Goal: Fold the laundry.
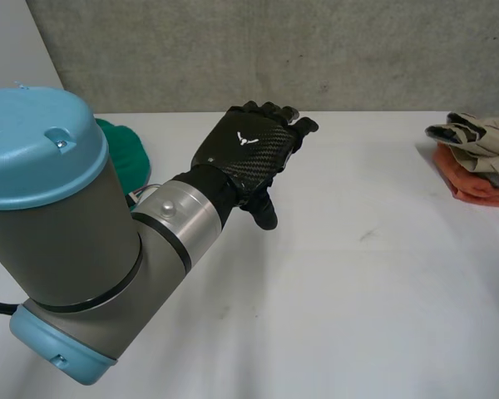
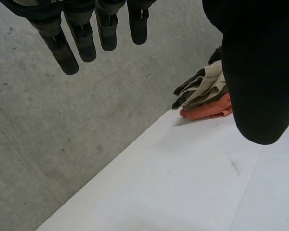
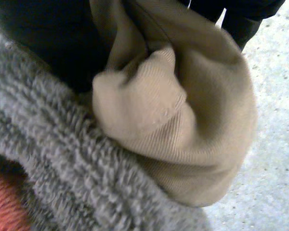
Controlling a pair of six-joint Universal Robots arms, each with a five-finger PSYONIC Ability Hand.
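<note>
Laundry [image 1: 474, 158] was piled at the far right edge of the white table [image 1: 358, 291], with a beige cloth [image 3: 183, 120] and a grey fleecy cloth [image 3: 62, 159] stacked on an orange cloth [image 1: 474, 184]. The left hand [image 1: 245, 154] was held above the table's middle, its fingers [image 2: 82, 38] straight and slightly spread. The right hand [image 3: 241, 21] was seen close against the pile; whether anything was gripped could not be told. A green cloth [image 1: 125, 154] was seen at the table's far left edge.

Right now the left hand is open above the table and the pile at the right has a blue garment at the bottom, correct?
No: the head view shows the bottom garment of the pile is orange, not blue. The left hand is open above the table.
</note>
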